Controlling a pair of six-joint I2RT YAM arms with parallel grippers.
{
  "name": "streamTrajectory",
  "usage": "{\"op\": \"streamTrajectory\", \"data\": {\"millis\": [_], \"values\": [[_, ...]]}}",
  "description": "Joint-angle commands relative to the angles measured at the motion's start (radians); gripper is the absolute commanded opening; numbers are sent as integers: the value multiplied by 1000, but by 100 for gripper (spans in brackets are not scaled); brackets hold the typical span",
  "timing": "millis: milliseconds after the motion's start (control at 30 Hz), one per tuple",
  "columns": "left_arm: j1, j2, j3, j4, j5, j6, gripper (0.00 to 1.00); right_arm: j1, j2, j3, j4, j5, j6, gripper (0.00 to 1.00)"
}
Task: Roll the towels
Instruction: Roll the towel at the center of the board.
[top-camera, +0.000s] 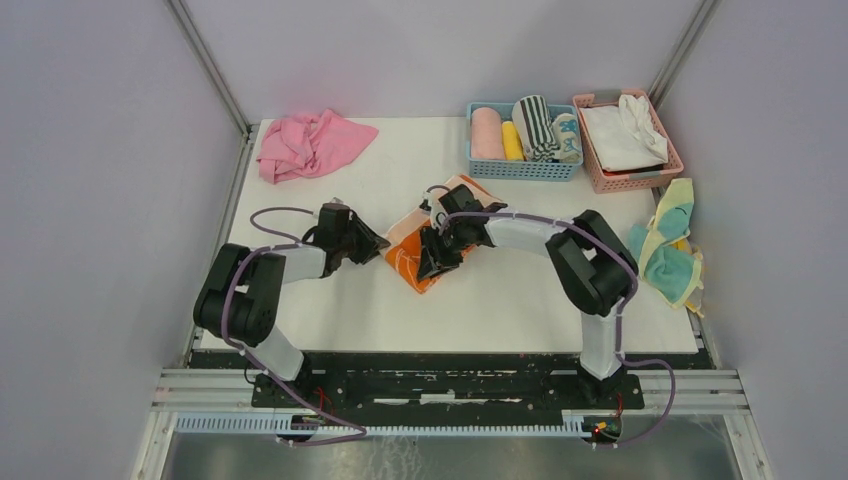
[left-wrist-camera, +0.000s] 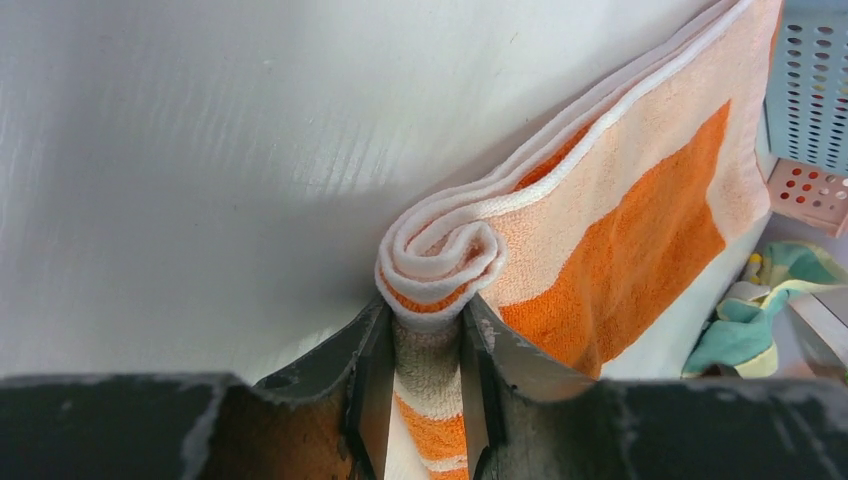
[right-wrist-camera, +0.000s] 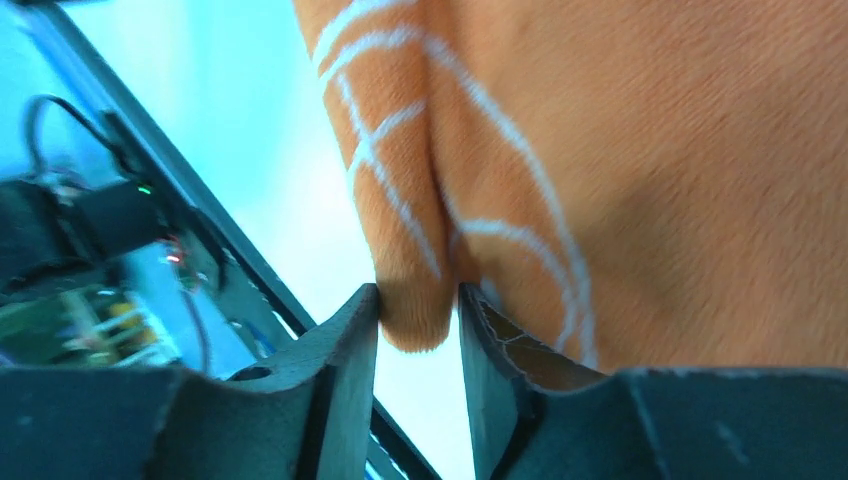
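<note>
table (top-camera: 500, 300): bare white surface in front and to the left of the work | orange towel (left-wrist-camera: 620, 200): mid-table, long axis runs near-left to far-right, near end rolled | writing: white strokes, unreadable | left gripper (left-wrist-camera: 425, 310): clamped on the rolled end | right gripper (right-wrist-camera: 420, 300): towel fold between jaws, can't tell if gripped

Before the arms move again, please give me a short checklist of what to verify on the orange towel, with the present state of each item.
1. Roll begun at the end of the orange towel: ok, a coil shows.
2. Left fingers on both sides of the roll: ok.
3. Right fingers gripping firmly: cannot tell; a fold lies between them.
4. Unrolled part flat on the table: ok.
5. Room between the towel and the blue basket: cannot tell; they look close.
</note>
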Motion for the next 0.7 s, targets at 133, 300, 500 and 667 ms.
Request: {"op": "streamTrajectory", "data": {"millis": [133,300,500,667], "values": [[-53,-21,-11,-205,-163,56,35,224,-265,68,-257,584,-259,52],[-68,-47,-7,-220,-180,54,35,340,-286,79,-193,778,-331,52],[-74,-57,-4,-224,-183,44,35,387,-186,86,-88,837,-370,52],[-84,-53,-2,-222,-188,38,35,396,-117,58,-37,890,-392,52]]}}
